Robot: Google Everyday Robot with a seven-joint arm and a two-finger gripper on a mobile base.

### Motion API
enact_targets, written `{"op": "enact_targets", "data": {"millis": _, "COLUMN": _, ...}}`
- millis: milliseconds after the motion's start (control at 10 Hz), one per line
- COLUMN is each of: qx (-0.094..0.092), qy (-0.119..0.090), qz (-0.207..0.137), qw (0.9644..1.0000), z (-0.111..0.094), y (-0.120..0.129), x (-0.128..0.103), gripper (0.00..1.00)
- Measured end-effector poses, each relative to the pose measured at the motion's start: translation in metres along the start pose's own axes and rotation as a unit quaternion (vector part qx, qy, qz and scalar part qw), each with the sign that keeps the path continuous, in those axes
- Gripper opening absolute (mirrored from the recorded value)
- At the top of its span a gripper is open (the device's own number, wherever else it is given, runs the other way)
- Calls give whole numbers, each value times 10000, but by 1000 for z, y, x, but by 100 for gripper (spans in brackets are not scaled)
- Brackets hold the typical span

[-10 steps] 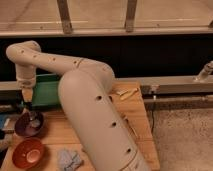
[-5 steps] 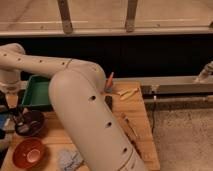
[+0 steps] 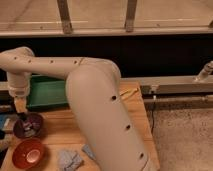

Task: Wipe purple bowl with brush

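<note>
The purple bowl (image 3: 28, 125) sits on the wooden table (image 3: 60, 131) at the left. My gripper (image 3: 22, 114) hangs from the arm's tan wrist, well above the bowl's left rim. A dark thing at the gripper's tip, over the bowl, may be the brush (image 3: 25, 121); its shape is not clear. The big arm link (image 3: 100, 110) fills the middle of the view and hides much of the table.
A red bowl (image 3: 28, 153) stands in front of the purple one. A blue-grey cloth (image 3: 70, 160) lies to its right. A green tray (image 3: 47, 93) sits behind. A dark railing and a metal ledge (image 3: 175, 85) run behind the table; gravel floor lies to the right.
The gripper has swung from left of the purple bowl back to the right, now over the bowl's left side. The arm's big link has shifted right.
</note>
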Motion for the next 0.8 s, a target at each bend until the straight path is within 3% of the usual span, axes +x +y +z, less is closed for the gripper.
{"op": "enact_targets", "data": {"millis": 200, "qx": -76, "qy": 179, "qz": 266, "qw": 9995, "z": 2, "y": -1, "x": 25, "gripper": 0}}
{"op": "enact_targets", "data": {"millis": 500, "qx": -113, "qy": 439, "qz": 302, "qw": 9985, "z": 6, "y": -32, "x": 42, "gripper": 0}}
{"op": "enact_targets", "data": {"millis": 800, "qx": -85, "qy": 502, "qz": -46, "qw": 9987, "z": 8, "y": -57, "x": 20, "gripper": 0}}
